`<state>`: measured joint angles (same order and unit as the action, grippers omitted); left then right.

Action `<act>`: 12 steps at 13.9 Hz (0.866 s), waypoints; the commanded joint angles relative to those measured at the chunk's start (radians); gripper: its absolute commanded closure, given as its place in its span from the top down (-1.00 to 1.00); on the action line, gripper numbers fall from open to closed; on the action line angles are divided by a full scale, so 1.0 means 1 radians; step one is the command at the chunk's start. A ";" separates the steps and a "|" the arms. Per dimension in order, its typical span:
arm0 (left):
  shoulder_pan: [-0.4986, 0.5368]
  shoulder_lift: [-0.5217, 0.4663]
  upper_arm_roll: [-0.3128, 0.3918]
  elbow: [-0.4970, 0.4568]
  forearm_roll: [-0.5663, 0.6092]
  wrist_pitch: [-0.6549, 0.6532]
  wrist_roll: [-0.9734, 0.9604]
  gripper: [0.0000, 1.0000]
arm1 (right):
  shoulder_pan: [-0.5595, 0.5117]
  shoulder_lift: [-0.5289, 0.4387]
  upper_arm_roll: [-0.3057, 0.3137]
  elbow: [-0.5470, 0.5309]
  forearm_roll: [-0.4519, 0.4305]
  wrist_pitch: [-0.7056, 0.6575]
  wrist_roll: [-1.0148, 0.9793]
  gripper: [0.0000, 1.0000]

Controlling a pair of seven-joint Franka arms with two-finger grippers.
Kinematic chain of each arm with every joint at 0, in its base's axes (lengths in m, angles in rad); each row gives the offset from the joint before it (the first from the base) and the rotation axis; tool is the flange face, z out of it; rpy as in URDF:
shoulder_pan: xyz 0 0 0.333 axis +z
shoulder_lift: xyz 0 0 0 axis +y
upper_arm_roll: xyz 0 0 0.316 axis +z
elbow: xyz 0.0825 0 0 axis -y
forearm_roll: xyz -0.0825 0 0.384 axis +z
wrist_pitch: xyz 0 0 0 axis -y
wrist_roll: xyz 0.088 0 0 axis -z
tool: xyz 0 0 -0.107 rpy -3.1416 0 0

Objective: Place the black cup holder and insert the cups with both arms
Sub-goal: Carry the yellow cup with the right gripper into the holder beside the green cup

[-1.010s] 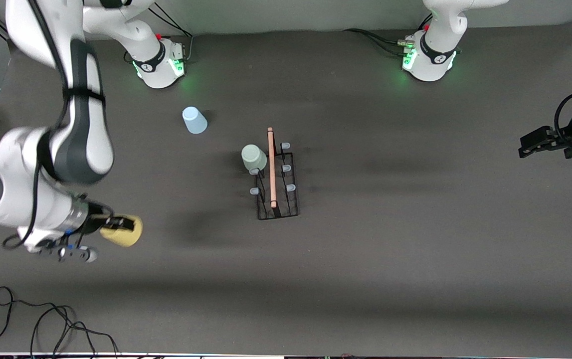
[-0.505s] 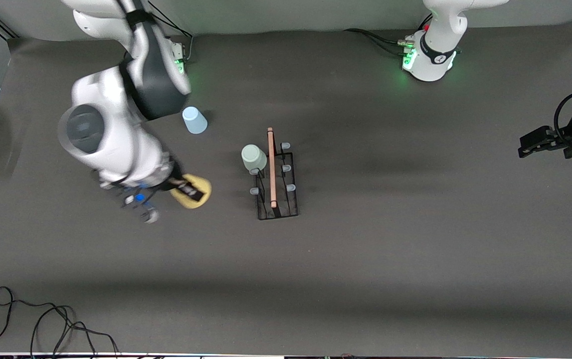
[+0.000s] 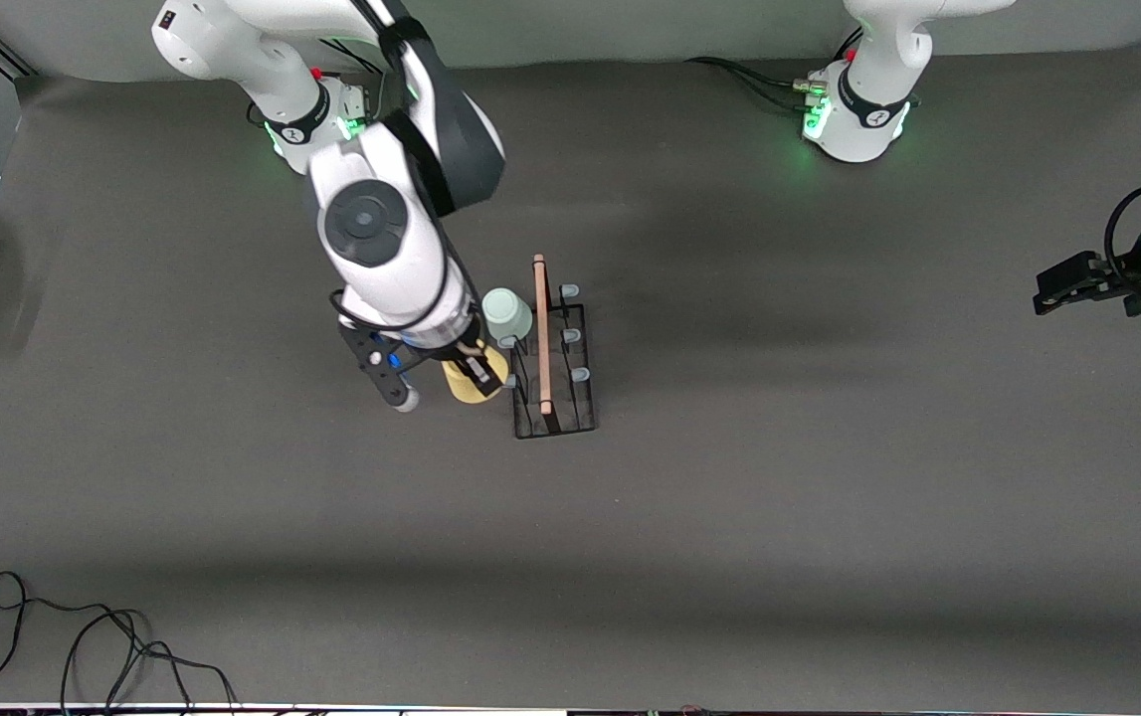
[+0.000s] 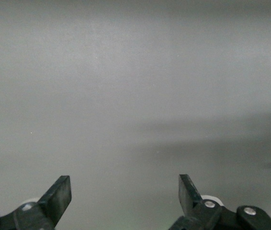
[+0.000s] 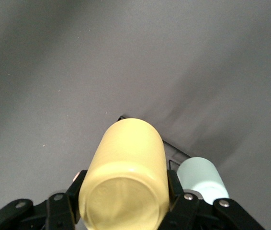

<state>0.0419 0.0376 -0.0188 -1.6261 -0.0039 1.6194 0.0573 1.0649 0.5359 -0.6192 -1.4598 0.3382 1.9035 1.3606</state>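
The black cup holder (image 3: 552,423) stands mid-table, its light-wood handle (image 3: 541,333) running along the top. A mint green cup (image 3: 507,313) sits upside down on one of its pegs. My right gripper (image 3: 472,374) hangs right beside the holder, on the side toward the right arm's end, shut on a yellow cup (image 3: 477,386). In the right wrist view the yellow cup (image 5: 126,177) fills the space between the fingers, with the mint cup (image 5: 201,178) and a corner of the holder's wire (image 5: 122,118) past it. My left gripper (image 3: 1062,286) waits open near the left arm's end of the table, its fingers (image 4: 59,191) over bare mat.
The right arm's white forearm (image 3: 381,234) stretches over the mat between its base (image 3: 316,129) and the holder. A black cable (image 3: 83,646) lies coiled at the table's edge nearest the front camera, toward the right arm's end.
The right arm has swung from the right arm's end of the table to the holder, carrying the yellow cup with it. The left arm has not moved.
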 commanded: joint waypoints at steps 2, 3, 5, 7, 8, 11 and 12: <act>0.000 -0.005 0.002 -0.008 0.005 -0.006 -0.001 1.00 | 0.007 0.032 -0.007 -0.011 0.007 0.064 0.028 -0.50; 0.000 -0.004 0.002 -0.006 0.002 -0.006 -0.001 1.00 | 0.023 0.033 -0.007 -0.034 0.012 0.101 0.028 -0.51; 0.000 -0.004 0.002 -0.006 0.002 -0.003 -0.002 1.00 | 0.035 0.044 -0.007 -0.062 0.036 0.141 0.026 -0.51; 0.000 -0.004 0.002 -0.006 0.002 -0.004 -0.002 1.00 | 0.038 0.056 -0.005 -0.062 0.039 0.150 0.026 -0.51; 0.000 -0.004 0.002 -0.006 0.002 -0.004 -0.001 1.00 | 0.041 0.062 -0.004 -0.065 0.050 0.158 0.026 -0.51; 0.000 -0.004 0.002 -0.006 0.002 -0.003 -0.001 1.00 | 0.041 0.093 -0.001 -0.074 0.070 0.189 0.025 -0.51; 0.000 -0.002 0.002 -0.006 0.002 -0.004 -0.001 1.00 | 0.041 0.096 -0.001 -0.085 0.081 0.199 0.020 -0.51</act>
<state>0.0419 0.0390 -0.0182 -1.6282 -0.0039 1.6194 0.0573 1.0953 0.6193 -0.6124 -1.5289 0.3910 2.0659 1.3680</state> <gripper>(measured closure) 0.000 0.313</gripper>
